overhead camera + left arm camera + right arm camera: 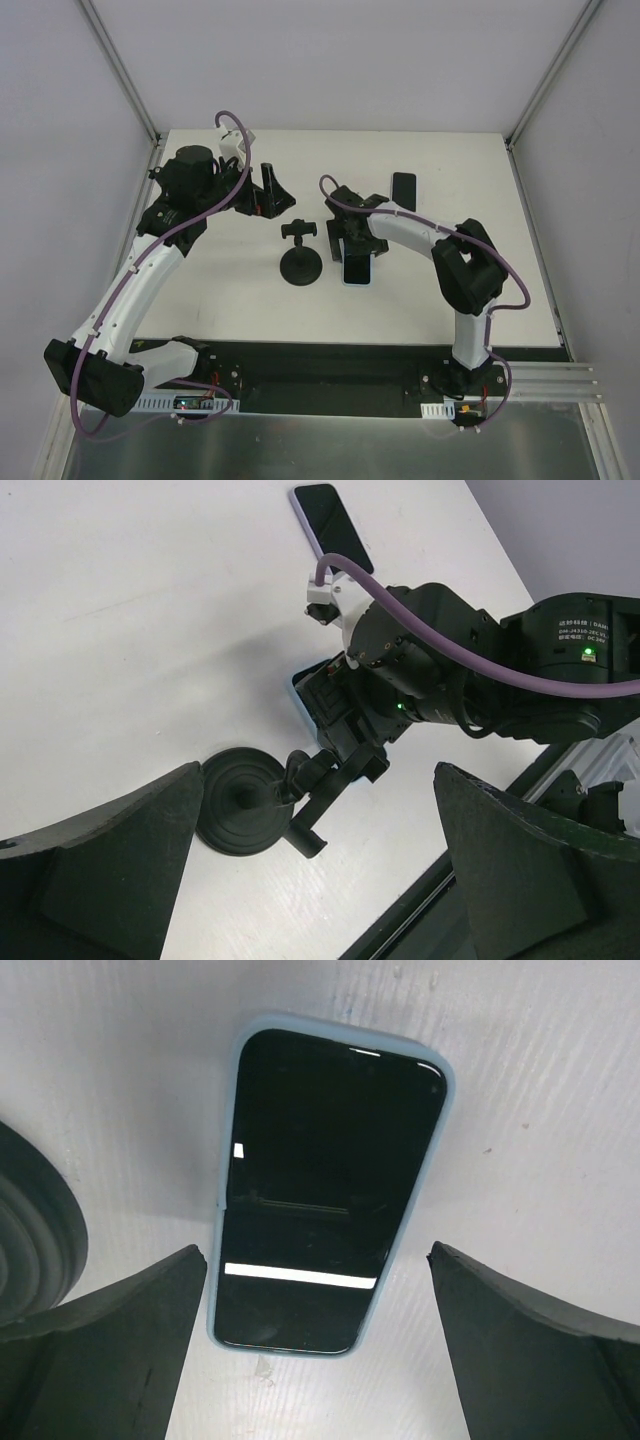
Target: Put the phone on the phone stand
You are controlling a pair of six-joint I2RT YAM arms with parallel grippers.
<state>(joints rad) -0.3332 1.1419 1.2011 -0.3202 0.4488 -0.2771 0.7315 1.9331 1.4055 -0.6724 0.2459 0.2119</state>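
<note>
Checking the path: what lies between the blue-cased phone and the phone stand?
Nothing: bare table separates the phone from the phone stand, seen in the right wrist view.

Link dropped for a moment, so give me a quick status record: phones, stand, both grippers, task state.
phone in blue case: flat on table, screen up, just right of the stand, not on it
second phone: flat near the far edge
phone stand: upright, clamp holds nothing
right gripper: open, over the cased phone, fingers clear of its sides
left gripper: open, holding nothing, beyond the stand on its left
task: not done
</note>
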